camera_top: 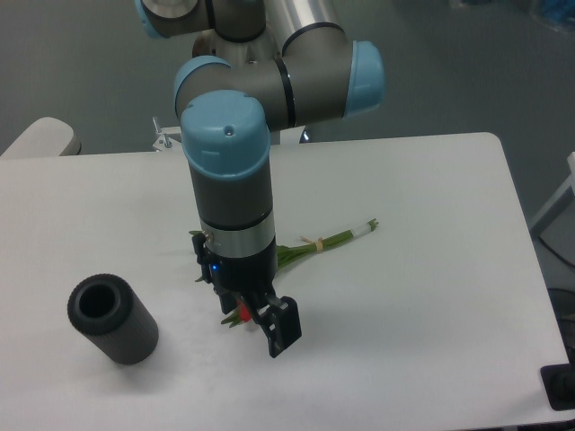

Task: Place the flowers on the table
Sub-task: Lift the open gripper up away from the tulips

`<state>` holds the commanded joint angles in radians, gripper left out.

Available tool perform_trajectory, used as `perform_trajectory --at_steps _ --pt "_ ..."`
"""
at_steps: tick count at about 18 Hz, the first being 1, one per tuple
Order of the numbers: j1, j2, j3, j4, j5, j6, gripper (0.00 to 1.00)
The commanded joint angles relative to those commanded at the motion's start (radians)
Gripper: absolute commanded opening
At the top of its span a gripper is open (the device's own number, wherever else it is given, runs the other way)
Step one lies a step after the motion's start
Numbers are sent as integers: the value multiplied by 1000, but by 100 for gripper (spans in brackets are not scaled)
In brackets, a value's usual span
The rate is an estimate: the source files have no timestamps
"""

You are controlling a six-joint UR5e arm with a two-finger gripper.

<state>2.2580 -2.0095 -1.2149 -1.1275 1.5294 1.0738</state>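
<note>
The flowers (325,240) lie flat on the white table (422,296), their green stems with a thin band pointing right and away from the arm. Most of the red buds are hidden behind the wrist; one bud (243,315) and a few leaf tips show by the fingers. My gripper (271,327) hangs point-down well above the bud end, open. One black finger (284,329) shows clearly and the other is largely hidden by the wrist. Nothing is held.
A dark grey ribbed cylinder (112,320) stands upright at the front left of the table. The arm's upper joints rise behind the flowers. The table's right edge and front right corner are close to a dark object (559,388).
</note>
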Motion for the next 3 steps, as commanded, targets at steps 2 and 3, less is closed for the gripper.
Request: perform_trajectory --at_steps 2,3 --pt "3 3 2 0 -2 0 100" --pt "5 3 2 0 -2 0 100"
